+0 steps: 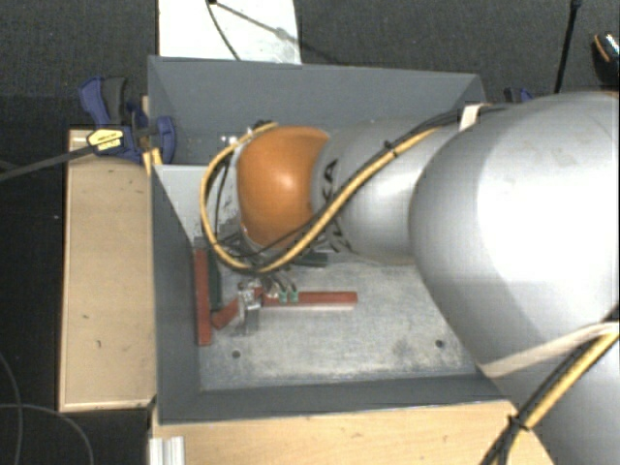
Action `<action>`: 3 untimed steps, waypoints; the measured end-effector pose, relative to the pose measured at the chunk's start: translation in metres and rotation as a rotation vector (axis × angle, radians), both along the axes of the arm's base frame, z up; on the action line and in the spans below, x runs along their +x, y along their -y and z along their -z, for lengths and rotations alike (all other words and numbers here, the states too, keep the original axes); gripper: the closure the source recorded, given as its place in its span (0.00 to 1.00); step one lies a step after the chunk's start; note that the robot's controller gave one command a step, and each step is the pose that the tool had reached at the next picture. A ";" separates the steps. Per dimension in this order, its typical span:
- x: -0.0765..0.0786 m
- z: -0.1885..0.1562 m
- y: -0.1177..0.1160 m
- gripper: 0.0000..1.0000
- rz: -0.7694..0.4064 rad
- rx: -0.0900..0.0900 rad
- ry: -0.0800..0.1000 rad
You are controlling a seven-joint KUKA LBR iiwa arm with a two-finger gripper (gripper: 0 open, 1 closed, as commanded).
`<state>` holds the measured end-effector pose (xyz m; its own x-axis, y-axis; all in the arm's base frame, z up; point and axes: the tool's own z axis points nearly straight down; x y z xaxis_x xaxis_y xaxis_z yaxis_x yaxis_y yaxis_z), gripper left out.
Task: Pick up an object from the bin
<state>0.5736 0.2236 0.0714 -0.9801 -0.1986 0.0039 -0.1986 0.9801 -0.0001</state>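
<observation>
Arm: a broad silver link (523,250) stands highest at the right, reaching in toward the left; an orange cover (281,187) caps the wrist, and a yellow cable (320,223) loops round it.
Gripper: the gripper (250,303) is low over the floor in the left part of the bin, just under the orange cover; whether it is open or closed cannot be told.
Thing at the gripper: a red-brown stick (325,299), flat, narrow and straight, lies crosswise on the floor, its left end under the gripper and the rest running right.
Short piece: a short piece (225,315) of the same red-brown slants just left of the gripper.
Long strip: a long strip (202,289), also red-brown, lies along the foot of the left wall.
Bin: the bin (387,342) is grey metal with a speckled floor and sloping walls.
</observation>
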 end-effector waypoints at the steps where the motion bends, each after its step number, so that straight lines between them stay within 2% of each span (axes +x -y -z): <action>1: -0.052 0.001 -0.007 0.00 -0.273 0.003 0.003; 2: 0.011 0.000 0.011 0.00 -0.150 0.003 0.010; 3: 0.009 0.001 0.011 1.00 -0.147 0.001 0.003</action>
